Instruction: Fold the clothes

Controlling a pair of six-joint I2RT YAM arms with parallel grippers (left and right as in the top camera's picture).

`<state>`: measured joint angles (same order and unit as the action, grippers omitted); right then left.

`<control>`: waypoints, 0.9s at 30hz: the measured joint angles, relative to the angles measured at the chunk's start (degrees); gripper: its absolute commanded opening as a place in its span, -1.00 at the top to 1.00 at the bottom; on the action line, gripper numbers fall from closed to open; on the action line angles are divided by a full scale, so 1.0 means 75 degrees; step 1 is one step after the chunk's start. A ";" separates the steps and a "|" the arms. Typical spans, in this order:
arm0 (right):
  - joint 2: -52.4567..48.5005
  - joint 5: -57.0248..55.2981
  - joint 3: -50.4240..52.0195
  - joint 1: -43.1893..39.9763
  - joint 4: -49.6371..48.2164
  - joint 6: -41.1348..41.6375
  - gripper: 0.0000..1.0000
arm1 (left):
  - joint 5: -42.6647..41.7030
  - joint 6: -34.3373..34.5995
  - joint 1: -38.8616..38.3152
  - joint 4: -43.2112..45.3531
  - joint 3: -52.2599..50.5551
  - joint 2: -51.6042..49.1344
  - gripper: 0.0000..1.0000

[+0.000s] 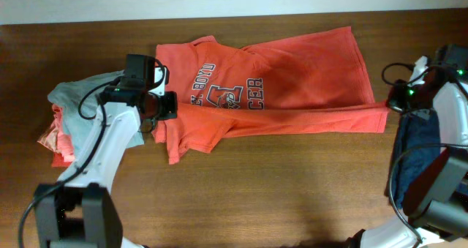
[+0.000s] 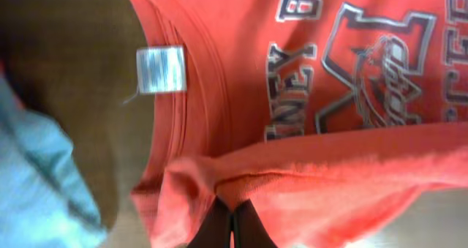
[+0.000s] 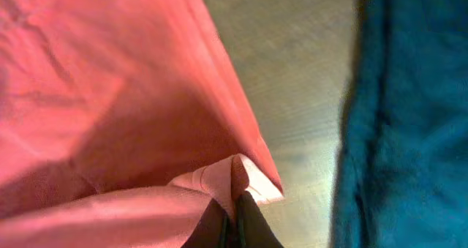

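The coral-red T-shirt (image 1: 292,65) with the white lettering lies spread flat in the middle of the table (image 1: 292,189), collar toward the left. Its near long edge (image 1: 307,118) is lifted and doubled over into a strip running the whole length of the shirt.

The left gripper (image 2: 232,230) is clamped tight on that edge at the collar end, and the right gripper (image 3: 234,219) is pinched down on the hem corner at the other end.

So I'd say this is mid lengthwise fold. Next, both arms probably need to carry the edge across together, keep it taut so it doesn't sag, lay it flat, then let go.

Further out, there's a pile of clothes (image 1: 69,116) on the left and a dark navy garment (image 1: 420,142) on the right.
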<state>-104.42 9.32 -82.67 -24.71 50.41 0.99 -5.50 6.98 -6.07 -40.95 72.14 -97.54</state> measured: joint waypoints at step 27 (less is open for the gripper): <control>-0.1460 -0.0201 -0.0003 0.0615 -0.2334 -0.0157 0.86 | 0.0606 0.0291 0.0000 0.1955 -0.0020 -0.1209 0.99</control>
<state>-115.37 7.81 -82.70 -20.10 32.91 -0.19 -0.95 9.17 -6.07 -26.28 71.99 -106.61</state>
